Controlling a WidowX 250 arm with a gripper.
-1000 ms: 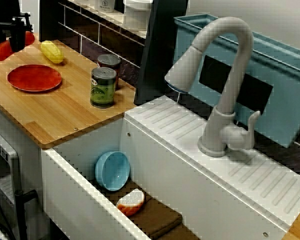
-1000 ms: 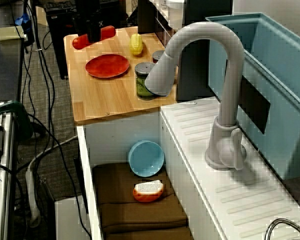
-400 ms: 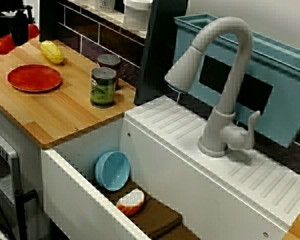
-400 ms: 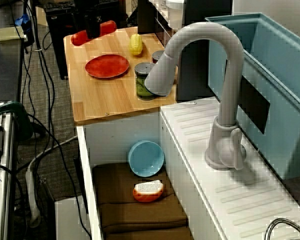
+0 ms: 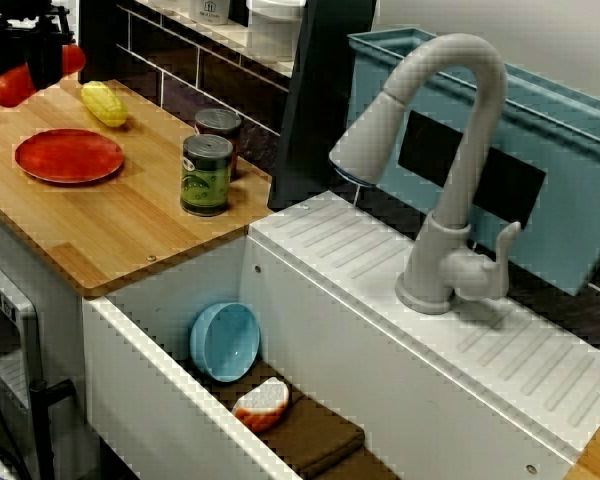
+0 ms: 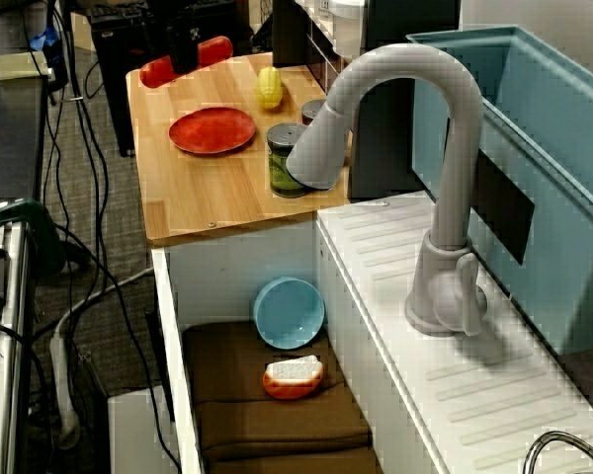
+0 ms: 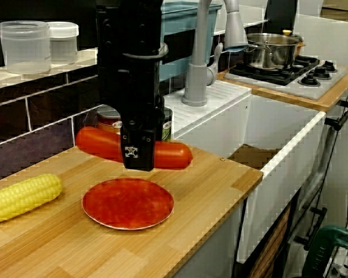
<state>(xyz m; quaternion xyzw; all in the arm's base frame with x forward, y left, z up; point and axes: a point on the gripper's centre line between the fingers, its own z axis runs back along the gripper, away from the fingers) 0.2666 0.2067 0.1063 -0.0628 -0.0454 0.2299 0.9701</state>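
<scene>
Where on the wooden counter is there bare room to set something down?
Bare wood lies between the red plate and the green can, and along the front edge of the counter toward the sink. The back is crowded: corn, the second can, and the gripper shut on the red sausage.

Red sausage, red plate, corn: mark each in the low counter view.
red sausage (image 7: 173, 155), low counter view, its right end.
red plate (image 7: 127, 204), low counter view, bare centre.
corn (image 7: 23, 197), low counter view, mid-cob.

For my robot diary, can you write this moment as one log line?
fingers: shut on sausage | sausage: near plate | corn: on counter, apart from plate | cans: standing on counter
</scene>
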